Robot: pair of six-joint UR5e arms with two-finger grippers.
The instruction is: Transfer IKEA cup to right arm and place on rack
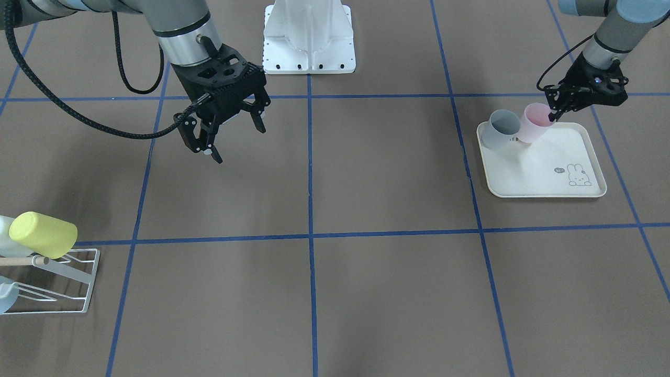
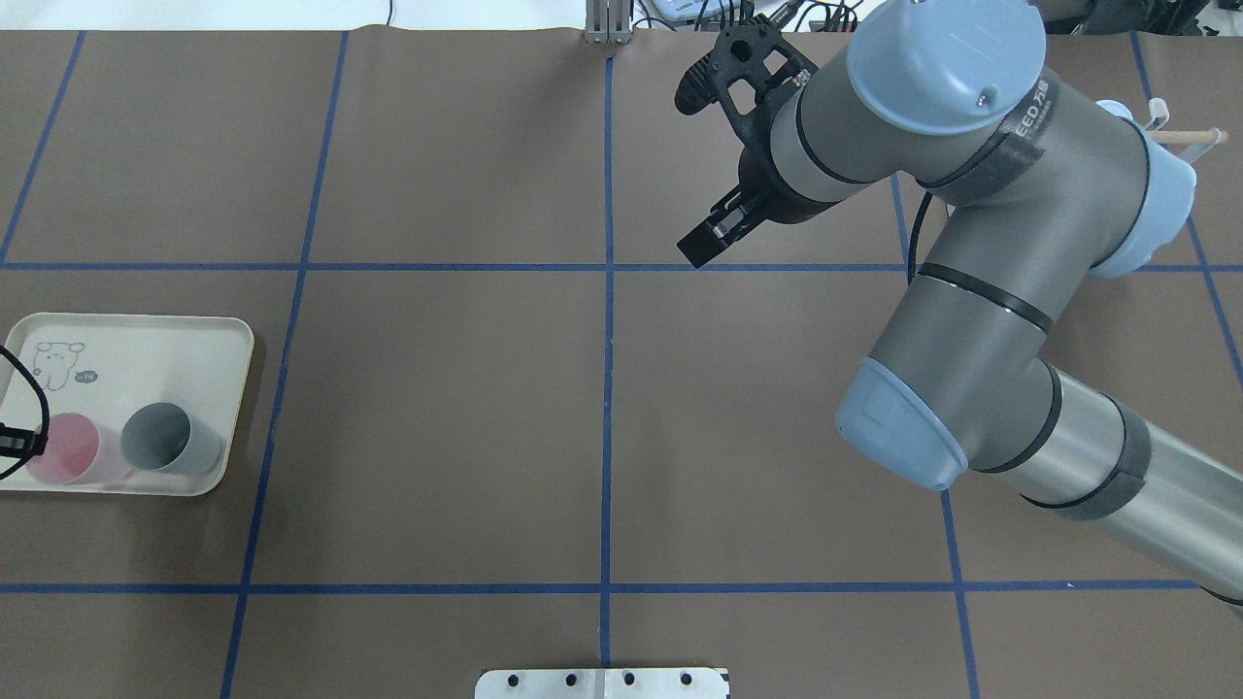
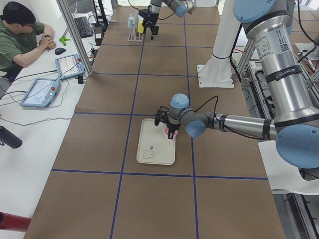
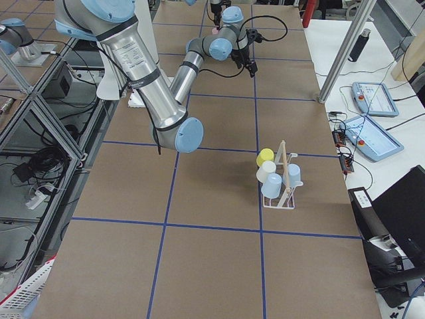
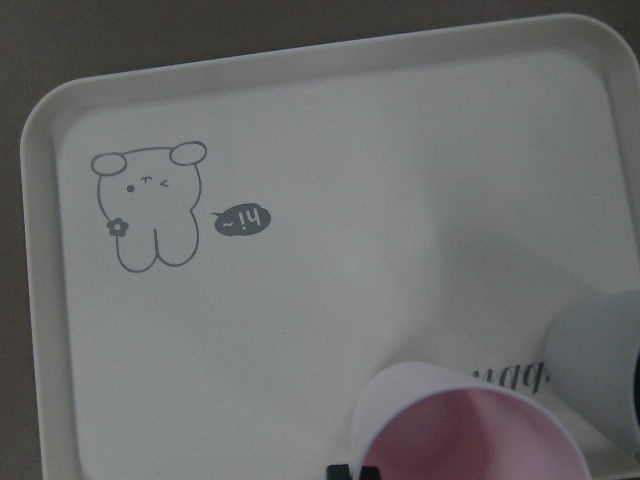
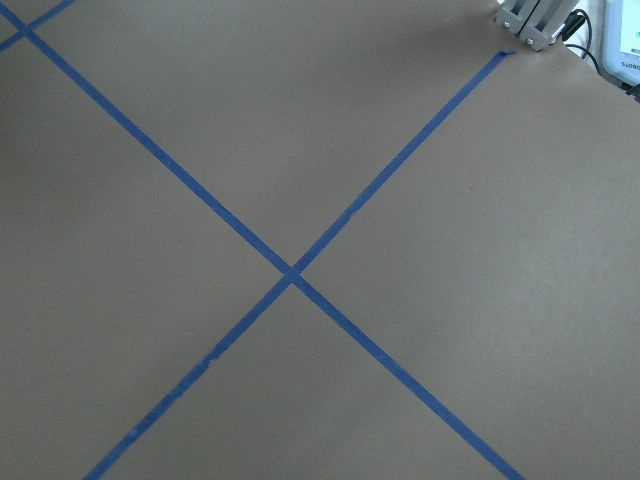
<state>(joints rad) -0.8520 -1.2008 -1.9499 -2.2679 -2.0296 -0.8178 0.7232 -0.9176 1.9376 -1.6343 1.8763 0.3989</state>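
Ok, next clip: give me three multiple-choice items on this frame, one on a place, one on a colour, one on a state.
1. Where is the yellow cup? A on the tray; B on the rack; C in a gripper.
2. What colour is the cup beside the pink cup? A grey; B green; C orange.
3. How is the right gripper? A shut on a cup; B shut, empty; C open, empty.
Key: 1 B, it sits on a rack prong; 2 A, the grey cup stands next to it at the tray; 3 C, its fingers are spread with nothing between them.
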